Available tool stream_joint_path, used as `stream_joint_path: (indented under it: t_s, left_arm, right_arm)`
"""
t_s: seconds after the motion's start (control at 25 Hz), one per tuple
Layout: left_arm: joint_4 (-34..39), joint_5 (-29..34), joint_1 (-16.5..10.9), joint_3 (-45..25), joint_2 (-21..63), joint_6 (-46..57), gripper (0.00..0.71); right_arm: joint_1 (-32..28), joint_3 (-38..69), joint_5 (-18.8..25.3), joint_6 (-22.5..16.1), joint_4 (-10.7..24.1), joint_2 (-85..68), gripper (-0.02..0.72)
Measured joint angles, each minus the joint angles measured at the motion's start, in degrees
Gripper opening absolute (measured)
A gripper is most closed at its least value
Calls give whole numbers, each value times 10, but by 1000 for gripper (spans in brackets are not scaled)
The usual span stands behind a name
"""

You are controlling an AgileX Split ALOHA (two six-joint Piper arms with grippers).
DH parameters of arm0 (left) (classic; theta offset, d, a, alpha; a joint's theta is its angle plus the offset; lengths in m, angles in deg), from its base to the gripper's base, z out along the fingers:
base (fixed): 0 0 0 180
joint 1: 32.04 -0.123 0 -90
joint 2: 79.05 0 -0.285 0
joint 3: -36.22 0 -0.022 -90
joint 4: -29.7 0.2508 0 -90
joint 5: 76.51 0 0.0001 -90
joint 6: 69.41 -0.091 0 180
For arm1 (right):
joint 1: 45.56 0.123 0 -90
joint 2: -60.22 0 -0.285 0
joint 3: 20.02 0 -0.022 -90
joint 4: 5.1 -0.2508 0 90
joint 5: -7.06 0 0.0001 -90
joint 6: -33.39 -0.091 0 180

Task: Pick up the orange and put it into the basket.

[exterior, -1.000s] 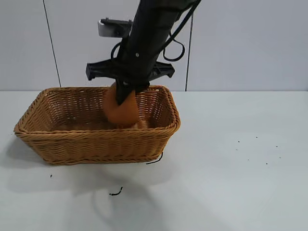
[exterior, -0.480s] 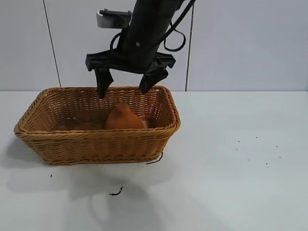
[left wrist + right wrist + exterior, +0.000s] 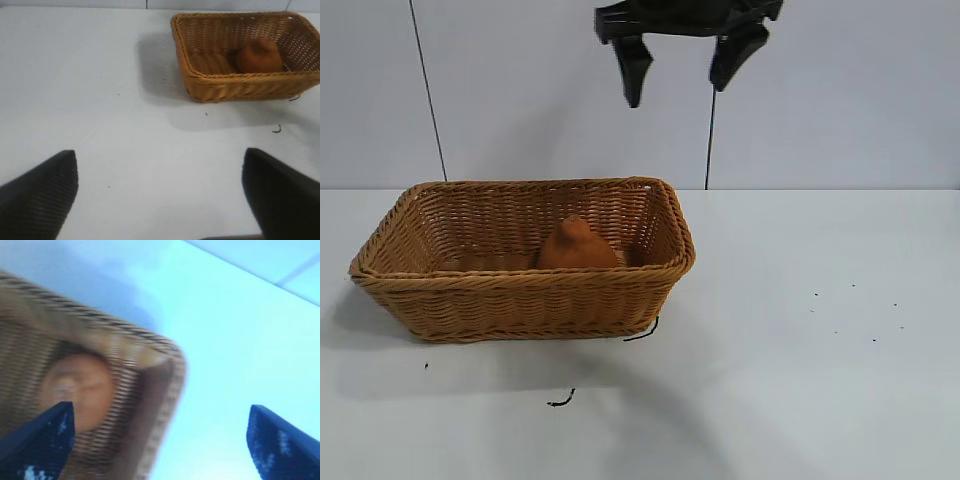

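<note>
The orange (image 3: 576, 245) lies inside the wicker basket (image 3: 520, 283), towards its right end, pointed top up. My right gripper (image 3: 676, 92) is open and empty, high above the basket's right end at the top of the exterior view. In the right wrist view the open right gripper (image 3: 160, 407) hangs over the basket's corner (image 3: 170, 380), with the orange (image 3: 77, 385) below. My left gripper (image 3: 160, 152) is open and empty over bare table, far from the basket (image 3: 240, 82) and the orange (image 3: 258, 55). It is out of the exterior view.
The basket stands on a white table (image 3: 820, 380) at the left, in front of a pale wall. Two dark thread scraps lie before the basket (image 3: 560, 400) and at its front right corner (image 3: 642, 332). Small dark specks dot the table on the right.
The right gripper opened and let go of the orange, which now rests in the basket. The gripper then rose well above the basket and shifted right.
</note>
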Motion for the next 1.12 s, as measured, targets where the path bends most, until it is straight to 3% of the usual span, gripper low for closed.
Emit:
stream_joint_path:
  t_s: [0.24,0.52,0.72,1.12]
  left_arm:
    - [0,0,0,0,0,0,639]
    - [0,0,0,0,0,0,639]
    - [0,0,0,0,0,0,639]
    - [0,0,0,0,0,0,639]
  right_arm:
    - [-88,0,7,17,-26,0,667]
    - [-107,24,7,40,-46,-9,667]
    - [-107,122,7,53,-67,-64,667]
    - [-107,436,7,56,-68,-312,667]
